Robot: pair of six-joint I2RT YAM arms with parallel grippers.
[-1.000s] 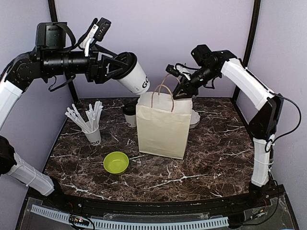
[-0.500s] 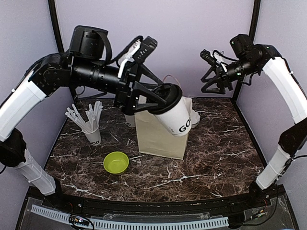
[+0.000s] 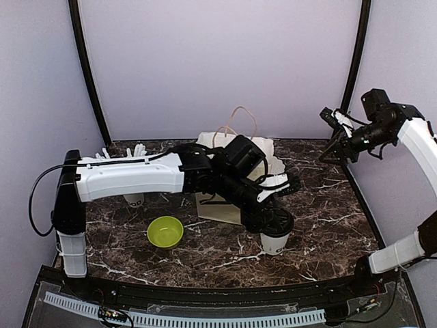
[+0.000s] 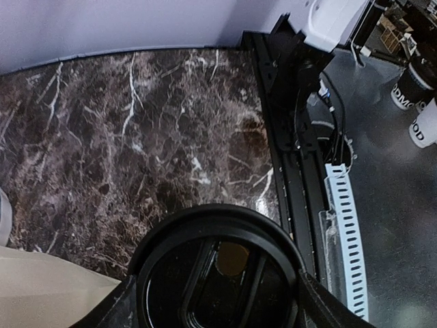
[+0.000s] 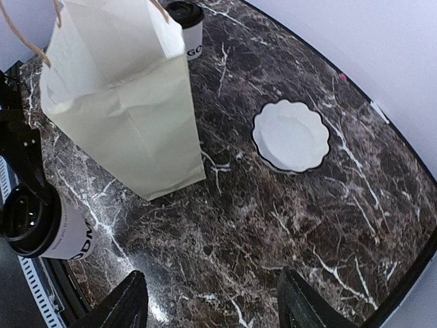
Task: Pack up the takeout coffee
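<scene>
One takeout coffee cup (image 3: 275,244), white with a black lid (image 4: 218,263), stands upright low over the marble in front of and to the right of the paper bag (image 3: 217,206). My left gripper (image 3: 273,224) is shut on it just under the lid rim. I cannot tell whether its base touches the table. The second cup (image 5: 188,20) stands to the left of the bag (image 5: 123,96); the left arm hides it from above. My right gripper (image 3: 336,135) hangs high at the right, open and empty, its fingertips (image 5: 130,301) far apart over bare marble.
A lime-green bowl (image 3: 165,231) lies at the front left. A cup of white straws (image 3: 134,199) stands partly under the left arm. A white scalloped plate (image 5: 291,134) lies right of the bag. The table's black front edge (image 4: 293,157) runs close to the held cup.
The left arm has swung the cup from high at the left, over the bag, down to the front right. The right gripper has let go of the bag handle, opened and drawn back rightward.
</scene>
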